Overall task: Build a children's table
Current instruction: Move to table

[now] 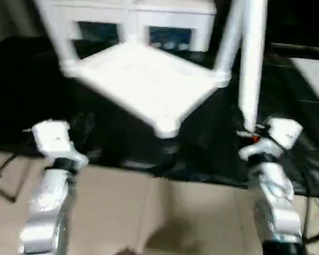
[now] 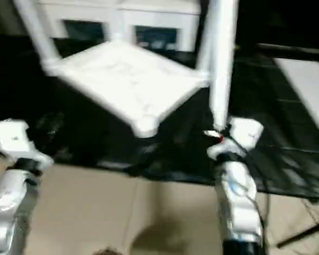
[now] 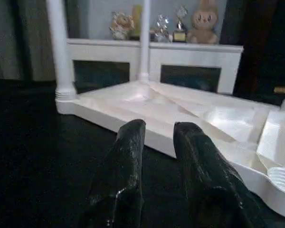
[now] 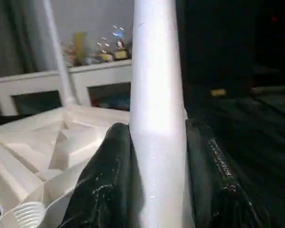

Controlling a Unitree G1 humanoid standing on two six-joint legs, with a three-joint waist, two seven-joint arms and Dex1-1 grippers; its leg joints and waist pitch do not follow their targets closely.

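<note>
Right end effector (image 4: 156, 142): both black fingers (image 4: 109, 171) clamped against opposite sides of a white tapered leg (image 4: 156, 95). The leg stands roughly upright in the grip, rising out of the top of the head views. Jaws partly open, spread only to the leg's width.

Left end effector (image 3: 159, 142): fingers (image 3: 126, 166) set a narrow gap apart, nothing between them, touching nothing. It hangs over the dark floor covering (image 3: 33, 156), pointing toward the near edge of the tabletop (image 1: 143, 79) but apart from it.

Tabletop lies upside down on the dark covering, ribbed underside up, ahead of and between the two arms. Three legs already stand in corner sockets: one at the far-left corner (image 1: 61, 32), one at the far corner (image 3: 144, 42), one at the right corner (image 1: 227, 40). The near corner socket (image 1: 167, 129) is empty; its threaded ring shows in the right wrist view, at the lower left corner.

White cabinet (image 3: 154, 59) with dark glass doors stands behind the tabletop, small figurines (image 3: 156, 23) on top.
</note>
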